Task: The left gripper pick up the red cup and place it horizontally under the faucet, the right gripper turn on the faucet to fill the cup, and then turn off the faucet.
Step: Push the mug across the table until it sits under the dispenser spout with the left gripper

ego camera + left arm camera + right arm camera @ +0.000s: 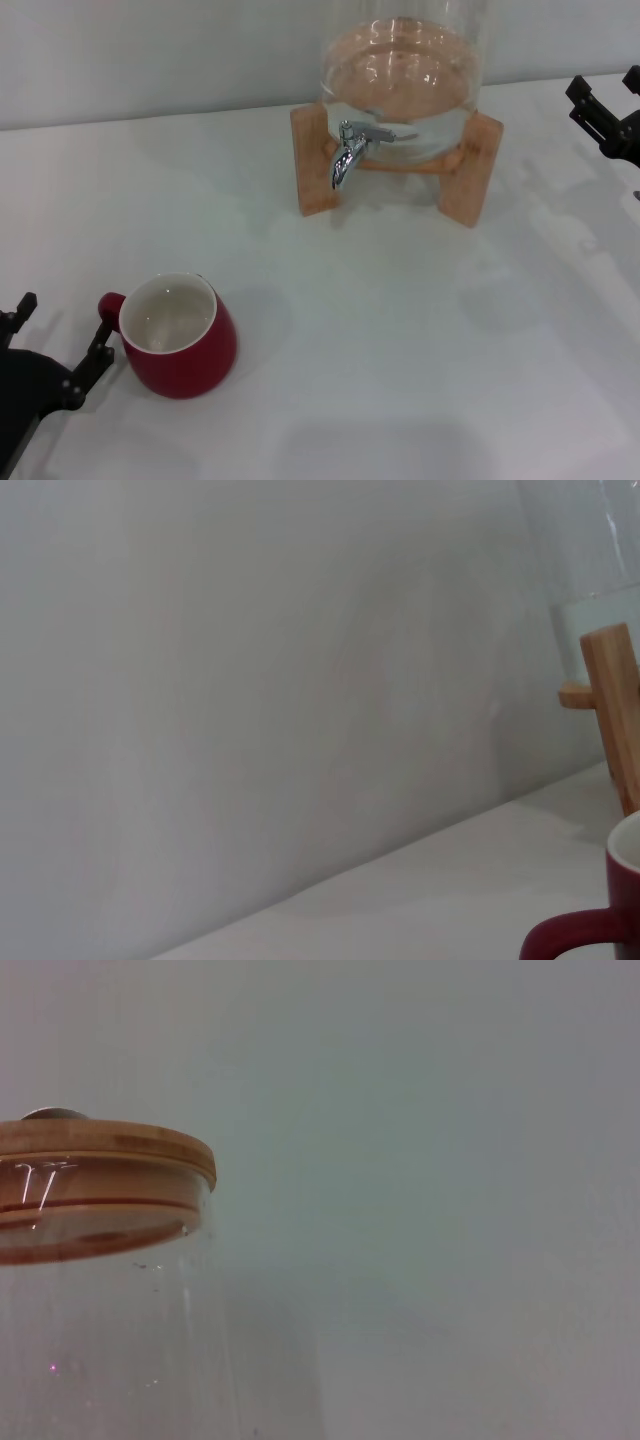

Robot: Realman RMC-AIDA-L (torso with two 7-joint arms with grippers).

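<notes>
The red cup [182, 348] stands upright on the white table at the front left, white inside, with its handle pointing left. My left gripper [65, 318] is open just left of the cup, and one finger [97, 355] is close beside the handle. The cup's handle and rim show in the left wrist view [600, 920]. The chrome faucet [349, 146] sticks out of the glass jar [405, 70] at the back middle, spout down. My right gripper [608, 88] is open at the far right edge, to the right of the jar and apart from the faucet.
The jar rests on a wooden stand [316, 160] whose legs flank the faucet; one leg shows in the left wrist view [614, 710]. The jar's wooden lid [100, 1155] shows in the right wrist view. A grey wall runs behind the table.
</notes>
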